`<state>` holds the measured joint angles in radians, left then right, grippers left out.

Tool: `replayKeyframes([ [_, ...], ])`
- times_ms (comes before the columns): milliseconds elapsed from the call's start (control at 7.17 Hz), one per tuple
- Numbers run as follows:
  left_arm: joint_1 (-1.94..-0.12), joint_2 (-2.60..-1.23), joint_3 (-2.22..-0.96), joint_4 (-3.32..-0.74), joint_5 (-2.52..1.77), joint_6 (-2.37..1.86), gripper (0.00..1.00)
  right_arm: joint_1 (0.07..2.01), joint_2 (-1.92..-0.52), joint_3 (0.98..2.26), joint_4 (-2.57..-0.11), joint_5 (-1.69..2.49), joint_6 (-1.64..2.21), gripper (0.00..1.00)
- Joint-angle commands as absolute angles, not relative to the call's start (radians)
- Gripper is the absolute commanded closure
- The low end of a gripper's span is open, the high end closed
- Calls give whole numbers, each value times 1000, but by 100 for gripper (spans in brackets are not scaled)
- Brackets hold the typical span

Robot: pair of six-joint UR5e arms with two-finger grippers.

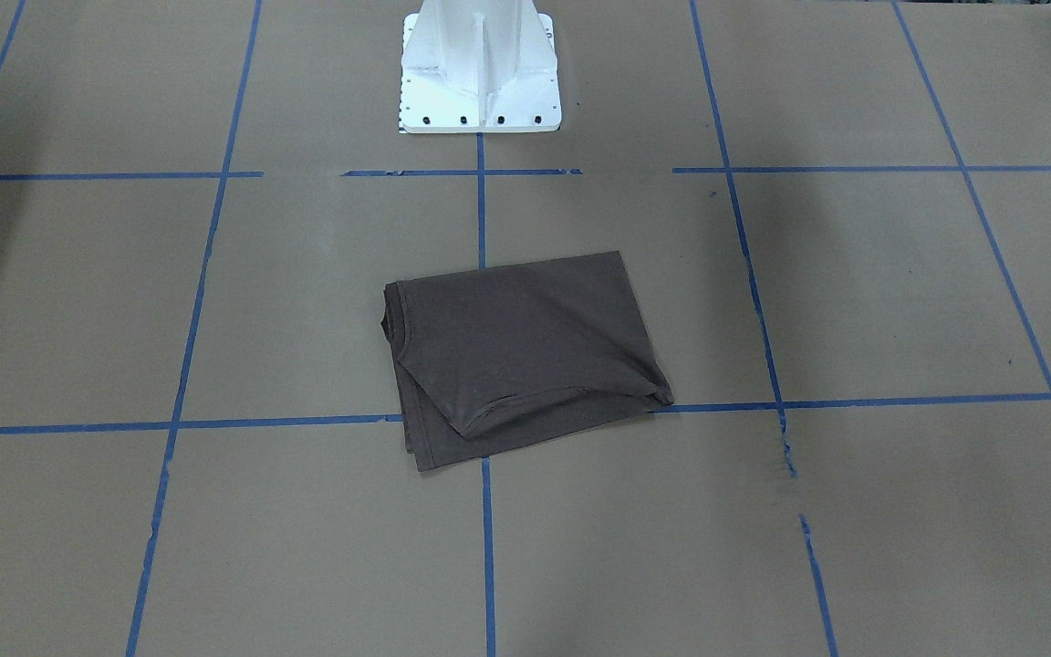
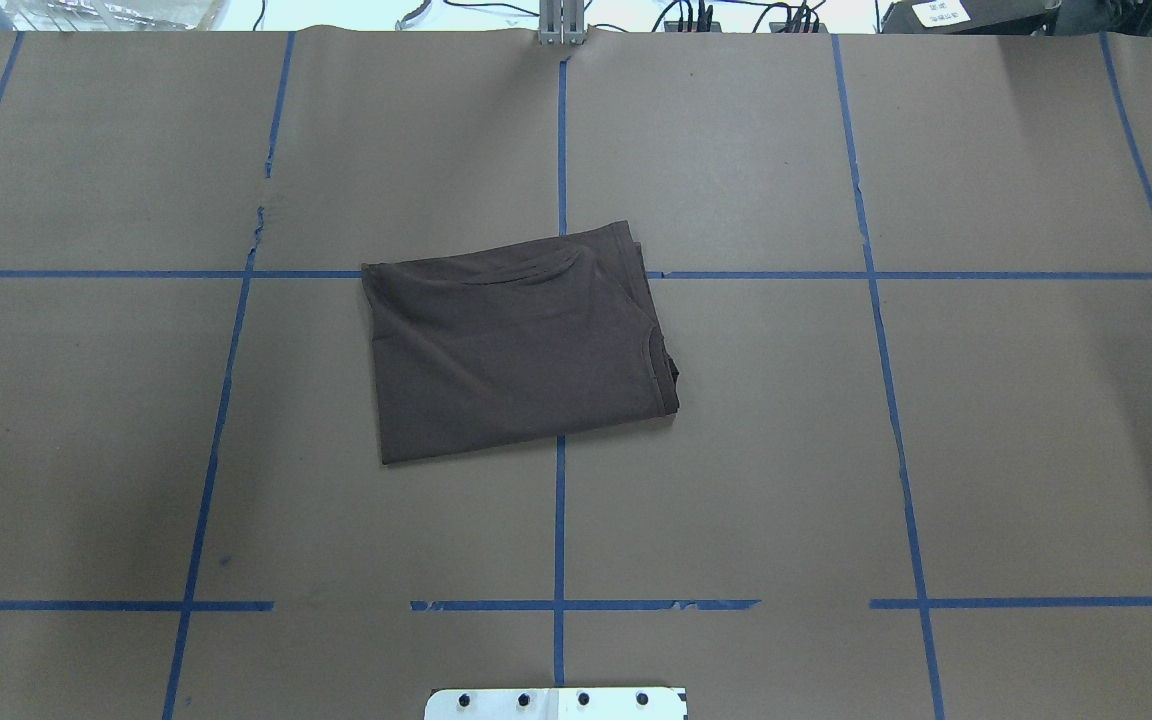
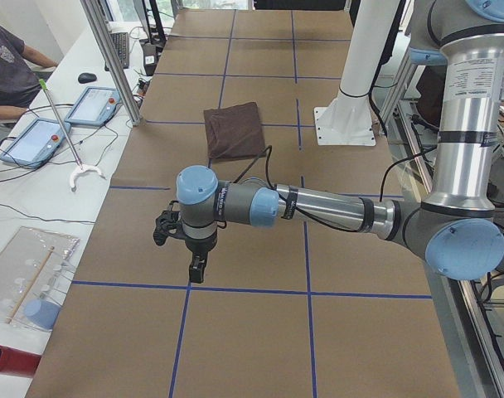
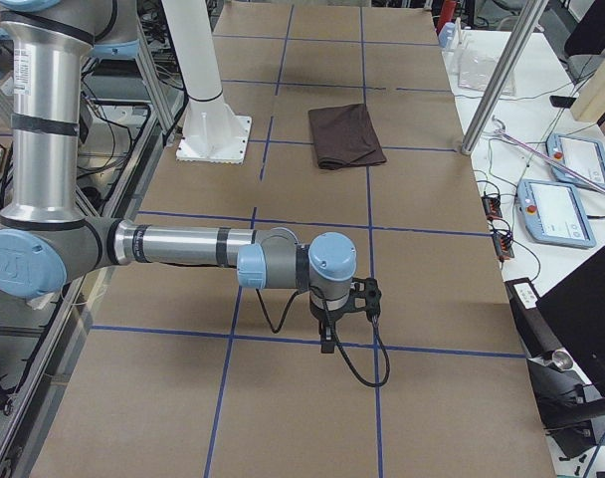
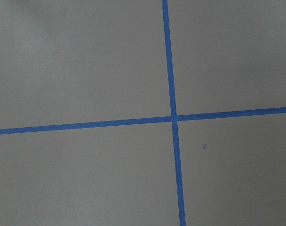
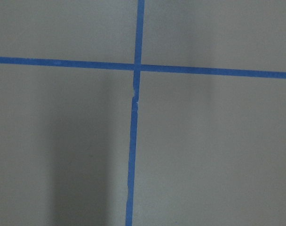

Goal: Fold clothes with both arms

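The T-shirt (image 2: pixel 516 345) lies folded into a rough rectangle at the middle of the desk (image 2: pixel 986 450), over a blue tape (image 2: pixel 561 150) crossing. The left pincer (image 3: pixel 198 269) and right pincer (image 4: pixel 327 341) hang well apart from it, pointing down. Spread or pressed together, I cannot tell.

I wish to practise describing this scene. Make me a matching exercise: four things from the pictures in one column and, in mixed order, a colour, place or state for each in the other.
Column one:
1. T-shirt
2. pedestal base
3. tape lines
4. left claw

Column two:
A. blue, crossing in a grid
B. white
C. hangs in the air, well apart from the garment
D. dark grey-brown, folded, lying flat

Right pairs: 1-D, 2-B, 3-A, 4-C.
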<state>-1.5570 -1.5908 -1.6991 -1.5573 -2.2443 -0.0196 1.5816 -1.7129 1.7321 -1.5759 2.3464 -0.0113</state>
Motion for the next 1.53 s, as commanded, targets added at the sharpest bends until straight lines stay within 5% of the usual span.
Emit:
replayKeyframes([
  [0,-1557,-1591,-1700,-1559,-2244,-18,0,1612,-1721,1819,-1684,2407,-11,0],
  [1394,-1557,-1589,-1701,-1559,-2244,-23,0,1592,-1706,1821,-1667,2311,-26,0],
])
